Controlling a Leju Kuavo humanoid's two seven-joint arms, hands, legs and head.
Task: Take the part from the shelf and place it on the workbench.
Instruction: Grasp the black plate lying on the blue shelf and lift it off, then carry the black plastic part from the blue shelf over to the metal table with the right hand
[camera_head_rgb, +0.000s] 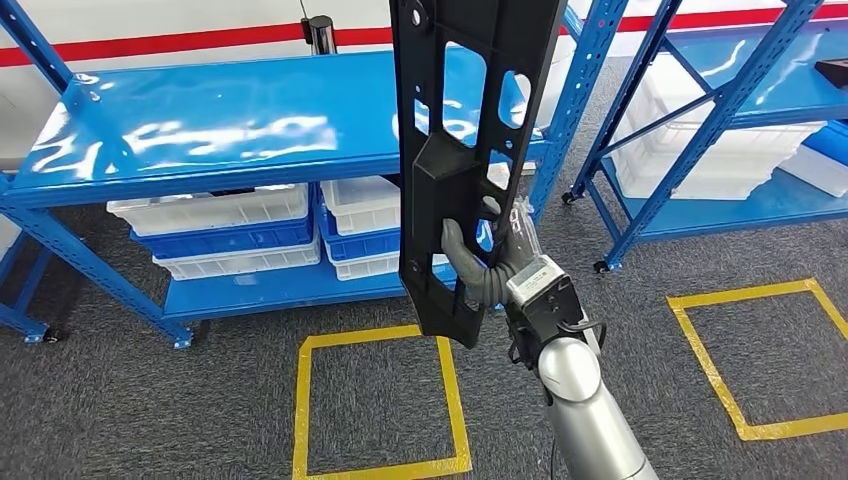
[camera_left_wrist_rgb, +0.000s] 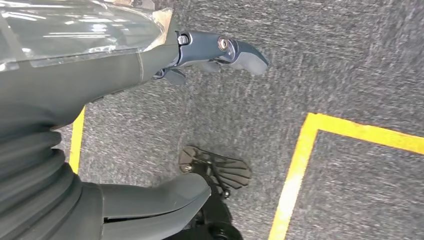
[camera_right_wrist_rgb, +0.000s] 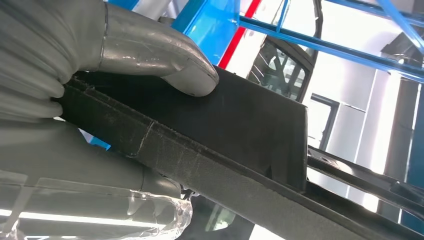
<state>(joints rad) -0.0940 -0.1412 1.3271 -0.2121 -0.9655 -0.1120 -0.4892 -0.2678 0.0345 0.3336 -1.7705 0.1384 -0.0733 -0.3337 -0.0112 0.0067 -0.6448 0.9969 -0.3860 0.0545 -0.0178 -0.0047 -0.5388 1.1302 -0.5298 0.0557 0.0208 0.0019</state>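
Note:
A long black plastic part (camera_head_rgb: 460, 130) with several cut-out holes stands nearly upright in the air in front of the blue shelf (camera_head_rgb: 230, 130). My right hand (camera_head_rgb: 490, 265) grips it near its lower end, thumb wrapped across its face. In the right wrist view the thumb (camera_right_wrist_rgb: 170, 60) presses on the part's flat black surface (camera_right_wrist_rgb: 240, 125). My left hand (camera_left_wrist_rgb: 150, 125) hangs over the grey carpet, its fingers (camera_left_wrist_rgb: 235, 50) and thumb apart with nothing between them.
The shelf's top board is bare; white and blue bins (camera_head_rgb: 230, 230) are stacked on its lower level. A second blue rack (camera_head_rgb: 720, 110) with white bins stands to the right. Yellow tape squares (camera_head_rgb: 375, 405) (camera_head_rgb: 770, 355) mark the grey carpet.

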